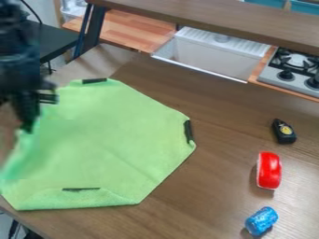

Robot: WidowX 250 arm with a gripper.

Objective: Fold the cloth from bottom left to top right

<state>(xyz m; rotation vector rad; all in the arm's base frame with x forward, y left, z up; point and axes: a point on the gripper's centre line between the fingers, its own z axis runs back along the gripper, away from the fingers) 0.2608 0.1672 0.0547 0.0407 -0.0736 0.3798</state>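
Red obj (269, 171) btwn blk gadget (284, 131) & blue cyl. (261, 221) on brn table (205, 200), nr stove (290, 74).

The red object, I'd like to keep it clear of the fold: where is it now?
In the camera view, the red object sits on the table right of the cloth, between the small black object above and the blue cylinder below.

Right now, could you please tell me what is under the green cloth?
Brown tabletop shows beside the green cloth; whatever lies beneath it is covered, so I cannot tell.
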